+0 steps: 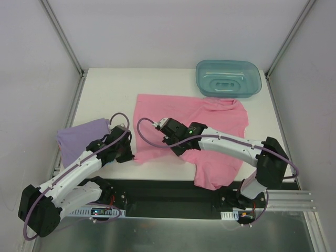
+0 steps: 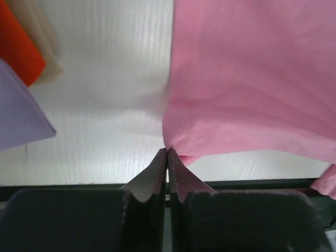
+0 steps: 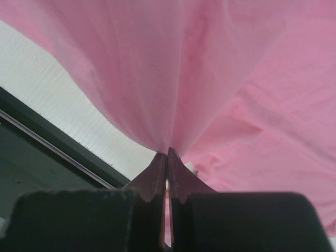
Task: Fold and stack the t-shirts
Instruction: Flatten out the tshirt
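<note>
The pink t-shirt (image 1: 199, 123) lies spread over the middle of the white table (image 1: 105, 89), and its near right part hangs over the front edge. My left gripper (image 1: 133, 156) is shut on the shirt's near left corner; in the left wrist view the closed tips (image 2: 167, 152) pinch the edge of the pink cloth (image 2: 252, 79). My right gripper (image 1: 176, 147) is shut on the pink cloth (image 3: 173, 68), which rises from its tips (image 3: 168, 152) like a tent. The lavender t-shirt (image 1: 81, 137) lies folded at the left, and it also shows in the left wrist view (image 2: 16, 115).
A translucent teal tub (image 1: 228, 77) stands at the back right, touching the pink shirt's far edge. An orange and beige object (image 2: 18, 47) shows at the top left of the left wrist view. The table's dark front edge (image 3: 47, 142) runs close under both grippers.
</note>
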You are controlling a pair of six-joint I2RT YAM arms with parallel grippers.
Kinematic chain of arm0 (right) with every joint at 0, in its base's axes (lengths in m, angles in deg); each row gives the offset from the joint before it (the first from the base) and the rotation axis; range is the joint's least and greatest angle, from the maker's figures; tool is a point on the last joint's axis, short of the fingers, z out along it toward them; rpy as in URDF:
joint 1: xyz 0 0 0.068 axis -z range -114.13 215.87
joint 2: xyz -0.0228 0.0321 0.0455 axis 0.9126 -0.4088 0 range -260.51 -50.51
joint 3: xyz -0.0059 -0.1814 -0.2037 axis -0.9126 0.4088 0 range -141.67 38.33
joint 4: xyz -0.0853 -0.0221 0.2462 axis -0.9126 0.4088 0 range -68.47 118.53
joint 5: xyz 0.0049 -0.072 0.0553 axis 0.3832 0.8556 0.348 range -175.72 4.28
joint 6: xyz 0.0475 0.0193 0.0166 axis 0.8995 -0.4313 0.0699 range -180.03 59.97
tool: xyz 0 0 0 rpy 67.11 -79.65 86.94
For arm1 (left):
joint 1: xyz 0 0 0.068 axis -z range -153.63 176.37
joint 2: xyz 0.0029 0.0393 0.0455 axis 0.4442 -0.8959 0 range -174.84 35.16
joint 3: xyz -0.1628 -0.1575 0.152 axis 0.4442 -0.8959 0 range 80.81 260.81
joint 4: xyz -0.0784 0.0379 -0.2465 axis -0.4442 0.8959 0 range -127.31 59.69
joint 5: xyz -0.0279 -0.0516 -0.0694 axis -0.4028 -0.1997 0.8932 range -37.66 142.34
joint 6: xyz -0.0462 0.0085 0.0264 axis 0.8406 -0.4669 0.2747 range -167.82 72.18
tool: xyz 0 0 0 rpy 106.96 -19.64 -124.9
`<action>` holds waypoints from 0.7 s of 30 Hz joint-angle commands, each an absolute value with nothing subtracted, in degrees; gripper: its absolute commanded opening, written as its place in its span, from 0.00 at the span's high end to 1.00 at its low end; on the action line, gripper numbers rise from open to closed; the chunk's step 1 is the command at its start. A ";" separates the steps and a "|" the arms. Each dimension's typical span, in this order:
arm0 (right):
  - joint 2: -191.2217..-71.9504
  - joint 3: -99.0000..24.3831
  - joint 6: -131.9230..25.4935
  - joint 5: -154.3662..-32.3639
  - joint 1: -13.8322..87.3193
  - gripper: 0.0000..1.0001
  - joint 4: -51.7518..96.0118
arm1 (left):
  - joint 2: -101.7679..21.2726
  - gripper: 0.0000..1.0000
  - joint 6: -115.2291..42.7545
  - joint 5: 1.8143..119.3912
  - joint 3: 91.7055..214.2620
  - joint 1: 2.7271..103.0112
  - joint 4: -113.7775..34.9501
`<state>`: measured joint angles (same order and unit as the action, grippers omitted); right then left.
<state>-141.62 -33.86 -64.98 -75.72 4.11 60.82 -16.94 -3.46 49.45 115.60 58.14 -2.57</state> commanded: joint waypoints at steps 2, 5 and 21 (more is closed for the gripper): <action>-142.97 -32.08 -63.55 -78.08 3.20 0.99 61.34 | -16.08 1.00 -0.18 50.57 111.58 57.57 0.92; -141.13 -31.20 -62.76 -74.83 3.20 0.99 63.62 | -16.08 1.00 -0.79 54.34 110.97 57.57 -1.27; -137.78 -26.36 -60.38 -72.89 4.00 0.99 70.40 | -21.00 0.72 -0.71 70.27 106.04 63.98 -17.27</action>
<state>-138.32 -27.10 -62.44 -73.93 3.70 67.25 -19.87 -1.60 67.28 107.32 62.95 -15.35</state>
